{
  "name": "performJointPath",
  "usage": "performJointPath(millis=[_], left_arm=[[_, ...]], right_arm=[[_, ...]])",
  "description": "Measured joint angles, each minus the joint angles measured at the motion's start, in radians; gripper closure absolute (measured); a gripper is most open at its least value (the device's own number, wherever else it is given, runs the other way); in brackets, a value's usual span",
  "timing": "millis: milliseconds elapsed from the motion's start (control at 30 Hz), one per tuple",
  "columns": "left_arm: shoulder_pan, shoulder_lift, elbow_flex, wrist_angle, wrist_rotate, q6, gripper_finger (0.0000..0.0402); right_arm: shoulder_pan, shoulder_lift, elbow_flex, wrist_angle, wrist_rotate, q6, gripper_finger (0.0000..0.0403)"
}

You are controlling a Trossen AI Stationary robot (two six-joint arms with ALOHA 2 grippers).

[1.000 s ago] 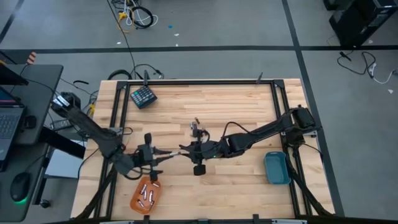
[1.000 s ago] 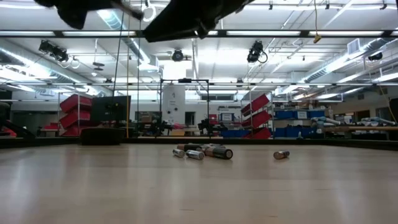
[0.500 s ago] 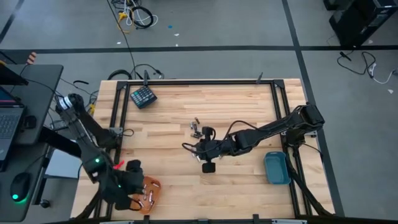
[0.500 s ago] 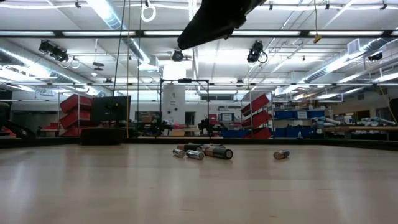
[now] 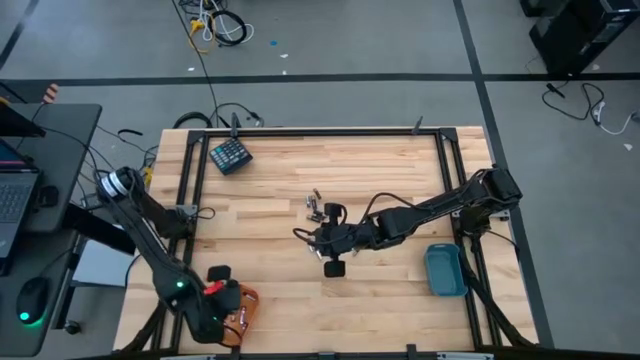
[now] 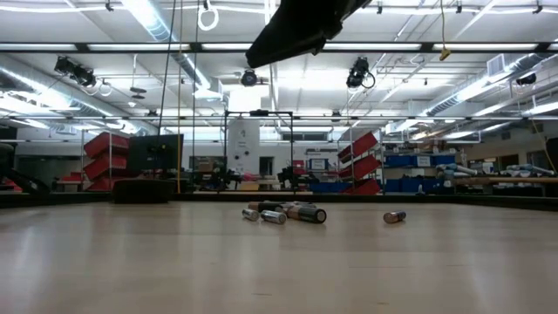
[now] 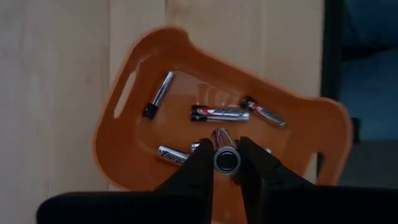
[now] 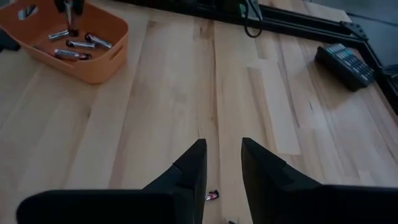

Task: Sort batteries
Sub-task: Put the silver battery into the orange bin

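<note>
Above the orange plastic tray, the left tool pinched a small silvery cylindrical battery; the right tool hung empty, slightly parted.

Overall light: we see even, bright, diffuse light on the wooden table from overhead.
Source: in the low view we count long ceiling strip lights glowing white, some blown out.
Shadows: we find them soft and short beneath the right gripper.
Glare: we notice a pale sheen across the tabletop in the low view.
Focus: we see the left gripper blurred up close, while the orange tray beyond its fingertips is sharp.
</note>
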Motion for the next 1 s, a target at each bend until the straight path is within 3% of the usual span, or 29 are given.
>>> performJointPath(millis=[367,633,1000], left_arm=[[0.009,0.047,0.000,-0.002,0.044,-0.045,0.0304],[0.017,0.046,0.000,-0.002,0.034,-0.039,0.0301],[0.033,0.045,0.000,-0.006,-0.042,0.060,0.0301]], right_arm=[[0.000,0.000,0.000,-0.001,0.000,0.002,0.0315],[0.003,0.000,0.000,-0.017,0.000,0.013,0.0314],[-0.005,0.009,-0.053,-0.002,0.000,0.174,0.0311]])
